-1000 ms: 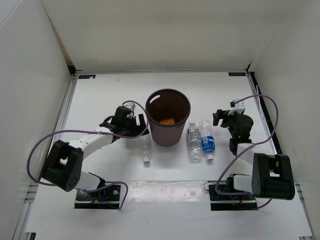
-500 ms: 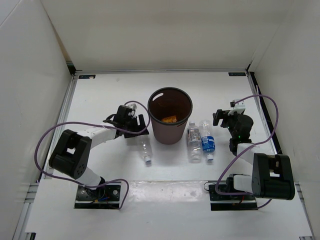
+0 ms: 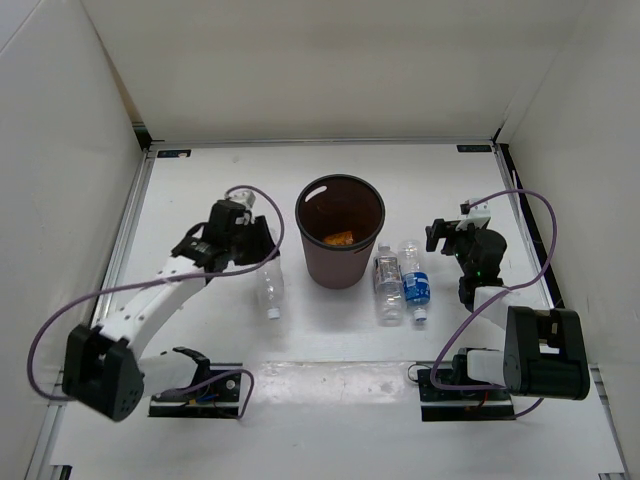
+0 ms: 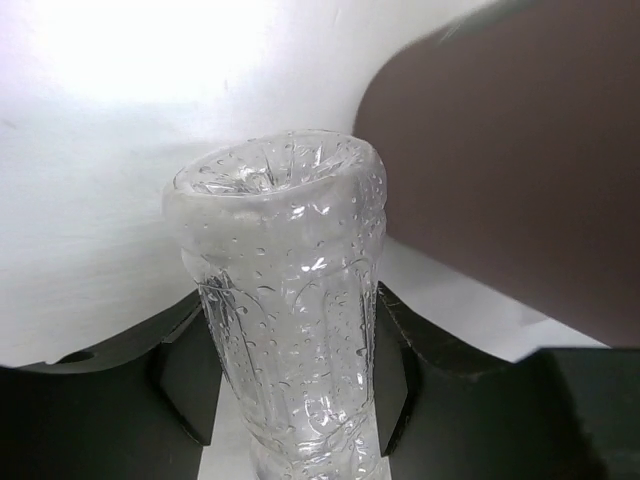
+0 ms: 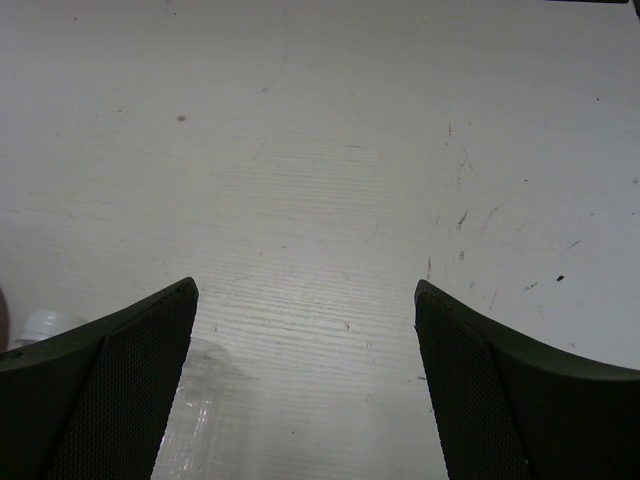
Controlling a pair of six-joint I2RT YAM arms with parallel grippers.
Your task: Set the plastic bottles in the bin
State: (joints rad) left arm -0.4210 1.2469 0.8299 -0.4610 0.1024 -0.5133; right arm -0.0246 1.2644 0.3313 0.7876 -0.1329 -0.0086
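Observation:
My left gripper [image 3: 260, 262] is shut on a clear plastic bottle [image 3: 270, 288], just left of the bin [image 3: 340, 262]. In the left wrist view both black fingers [image 4: 185, 380] press the wet bottle [image 4: 285, 290], whose base faces the camera, with the maroon bin wall [image 4: 500, 180] at the right. Something orange lies inside the bin. Right of the bin lie a clear bottle [image 3: 388, 285] and a blue-labelled one [image 3: 415, 285]. My right gripper [image 3: 447, 235] hovers open beyond them, holding nothing [image 5: 305, 300]; a clear bottle [image 5: 195, 420] shows by its left finger.
White walls enclose the table on three sides. The arm bases [image 3: 195, 390] sit at the near edge, with purple cables looping off both arms. Bare white tabletop [image 5: 330, 150] lies ahead of the right gripper.
The left gripper has closed on the clear bottle left of the bin, and arm and bottle have shifted left, away from the bin. The right arm has not moved.

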